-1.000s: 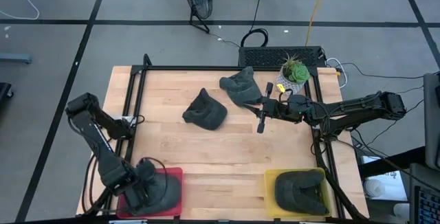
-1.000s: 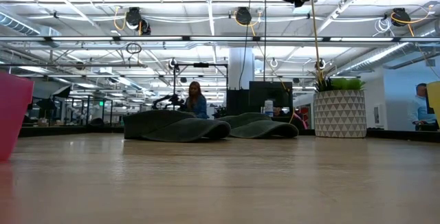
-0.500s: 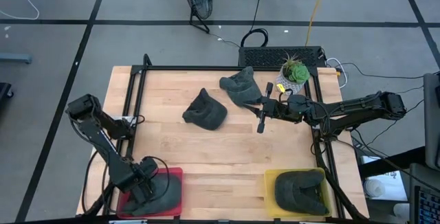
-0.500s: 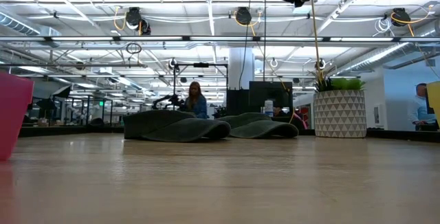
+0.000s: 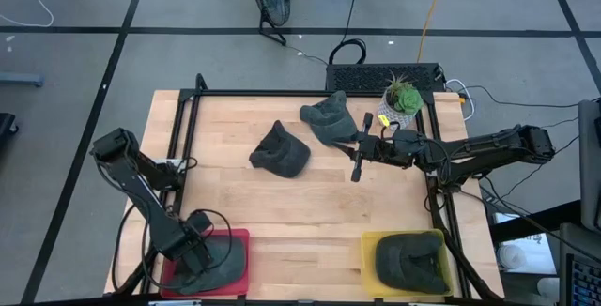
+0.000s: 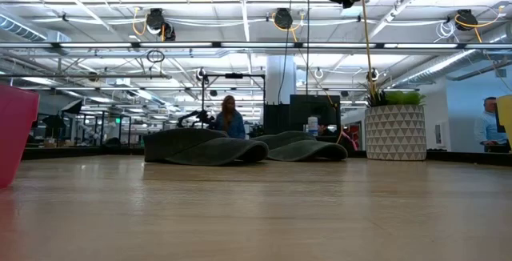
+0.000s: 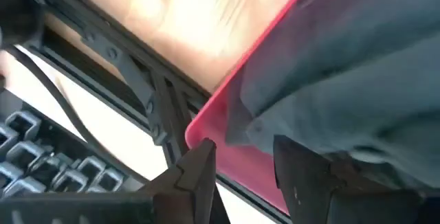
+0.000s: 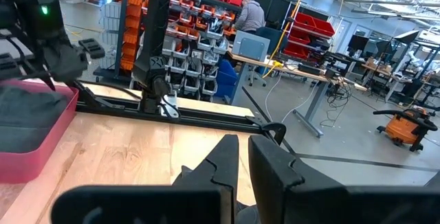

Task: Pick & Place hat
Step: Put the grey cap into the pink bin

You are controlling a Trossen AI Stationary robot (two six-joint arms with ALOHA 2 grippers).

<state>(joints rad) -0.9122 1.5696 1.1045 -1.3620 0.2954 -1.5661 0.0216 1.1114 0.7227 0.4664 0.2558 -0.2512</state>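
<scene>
Two dark grey hats lie flat on the wooden table, one near its middle (image 5: pixel 280 151) (image 6: pixel 204 146) and one toward the far edge (image 5: pixel 329 118) (image 6: pixel 308 149). A third hat (image 5: pixel 223 261) (image 7: pixel 357 80) lies in the red tray (image 5: pixel 242 238) (image 7: pixel 227 107), and a fourth (image 5: pixel 410 261) lies in the yellow tray (image 5: pixel 368 242). My left gripper (image 5: pixel 191 250) (image 7: pixel 247 176) is open at the left end of the red tray, its fingers on either side of the tray's wall. My right gripper (image 5: pixel 359 159) (image 8: pixel 244 165) hovers shut above the table, right of the far hat. My left gripper stands open at the red tray's wall (image 7: pixel 206 124), with the edge of the hat (image 7: pixel 261 128) just beyond one finger. Whether a finger touches the hat or the tray, I cannot tell.
A potted plant (image 5: pixel 401 99) (image 6: pixel 396 133) stands at the far right corner. A black frame (image 5: pixel 183 128) runs along the table's left, far and right sides. People show in the room beyond the table. Bare wood lies between the two trays.
My left gripper has shifted a little toward the table's far edge over the red tray. The hat in that tray stays lying there. My right arm has kept still.
</scene>
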